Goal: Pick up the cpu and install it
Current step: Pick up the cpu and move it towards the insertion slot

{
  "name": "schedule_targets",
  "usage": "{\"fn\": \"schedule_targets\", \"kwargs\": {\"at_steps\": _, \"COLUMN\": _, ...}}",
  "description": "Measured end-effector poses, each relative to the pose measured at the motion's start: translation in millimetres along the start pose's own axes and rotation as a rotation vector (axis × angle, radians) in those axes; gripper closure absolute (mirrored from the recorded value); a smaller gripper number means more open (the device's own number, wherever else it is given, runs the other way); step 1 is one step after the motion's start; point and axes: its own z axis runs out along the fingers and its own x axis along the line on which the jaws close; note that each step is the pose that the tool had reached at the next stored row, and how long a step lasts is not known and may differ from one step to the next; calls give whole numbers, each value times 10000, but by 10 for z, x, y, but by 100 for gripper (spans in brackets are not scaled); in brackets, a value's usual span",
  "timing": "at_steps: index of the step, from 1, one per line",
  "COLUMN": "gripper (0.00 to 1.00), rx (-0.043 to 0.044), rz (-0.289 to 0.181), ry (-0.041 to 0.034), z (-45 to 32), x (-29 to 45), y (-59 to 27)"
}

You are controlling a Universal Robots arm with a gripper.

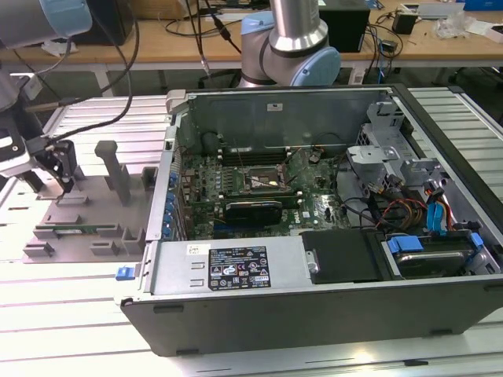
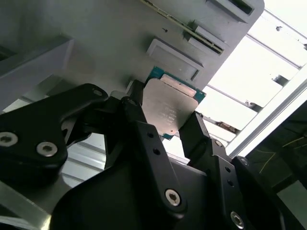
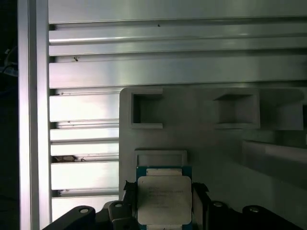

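The cpu [image 2: 169, 106], a small square chip with a silver top plate and a greenish rim, sits between the two black fingers of my gripper [image 2: 165, 115]. One finger presses each of two opposite edges. In the first wrist view the cpu [image 3: 164, 197] lies just over the grey fixture tray [image 3: 206, 148], beside a raised grey block, with my gripper [image 3: 164, 190] shut on it. In the exterior view my gripper [image 1: 64, 179] hangs over that tray [image 1: 86, 206] at the exterior view's left. The open socket [image 1: 263, 182] lies on the motherboard inside the computer case.
The open computer case [image 1: 314, 259] stands at the exterior view's right of the tray, its metal wall between tray and motherboard. A thin green memory stick [image 1: 75, 230] lies in the tray. One tall grey post rises from the tray. Ribbed aluminium table [image 1: 71, 314] lies around.
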Motion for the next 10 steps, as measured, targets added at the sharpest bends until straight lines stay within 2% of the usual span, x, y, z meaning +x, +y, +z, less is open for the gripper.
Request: {"fn": "schedule_targets", "kwargs": {"at_steps": 10, "gripper": 46, "rx": 0, "rz": -1, "ry": -13, "z": -312, "x": -3, "y": 14}}
